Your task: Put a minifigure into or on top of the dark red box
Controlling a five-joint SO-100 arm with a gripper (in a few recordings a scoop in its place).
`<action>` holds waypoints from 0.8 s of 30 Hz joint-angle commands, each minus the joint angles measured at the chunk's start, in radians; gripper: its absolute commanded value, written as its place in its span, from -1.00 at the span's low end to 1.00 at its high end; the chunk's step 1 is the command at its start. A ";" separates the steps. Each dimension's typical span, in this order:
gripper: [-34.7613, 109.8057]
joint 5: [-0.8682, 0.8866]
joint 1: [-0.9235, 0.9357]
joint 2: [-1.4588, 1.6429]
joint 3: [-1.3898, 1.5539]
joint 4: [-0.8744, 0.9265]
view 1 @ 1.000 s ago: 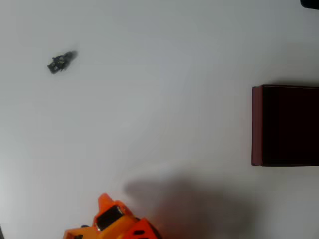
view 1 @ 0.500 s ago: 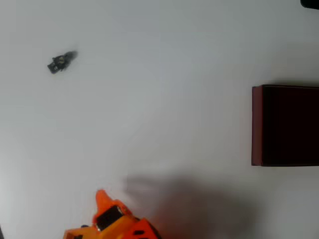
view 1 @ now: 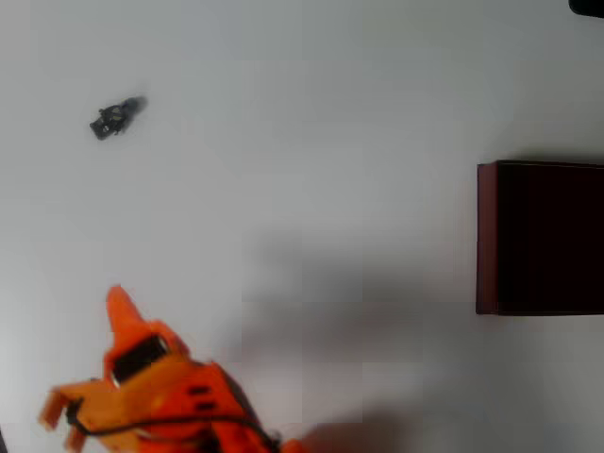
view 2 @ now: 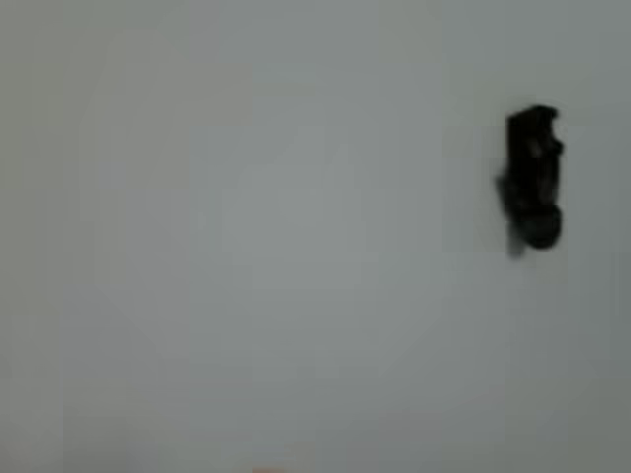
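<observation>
- Your one container is the box (view 1: 486,238), at the right edge of the overhead view, cut off by the frame. Its thin dark red left wall shows; the inside is very dark, nearly black.
- You can make out nothing lying in the box; the interior is too dark to tell apart from shadow.
- Count one box, one figure, one gripper.
- The figure (view 1: 117,116) lies on the white table (view 1: 311,123) at the upper left of the overhead view, tilted, its paler grey end pointing up and to the right. It is well apart from the box, nearly the full width of the picture away.
- In the wrist view you see the figure (view 2: 533,177) as a blurred dark shape at the right, lying lengthwise up and down on the bare table (view 2: 246,246).
- Your orange gripper (view 1: 85,359) sits at the lower left of the overhead view. One pointed finger (view 1: 120,307) reaches up towards the figure, and another orange part sticks out at the far left.
- The fingers look spread apart, with nothing between them.
- The gripper is below the figure in the overhead view, with bare table between them, and far to the left of the box.
- A soft grey shadow falls on the table to the right of the arm.
</observation>
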 commanded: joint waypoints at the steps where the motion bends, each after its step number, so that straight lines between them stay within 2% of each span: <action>1: -0.24 0.061 -0.003 -0.301 -0.253 0.006; 11: -0.24 0.083 0.092 -0.723 -0.833 0.270; 15: -0.24 0.049 0.103 -0.942 -1.160 0.387; 22: -0.25 0.003 0.109 -1.401 -1.904 0.693; 24: -0.25 -0.002 0.114 -1.468 -2.002 0.707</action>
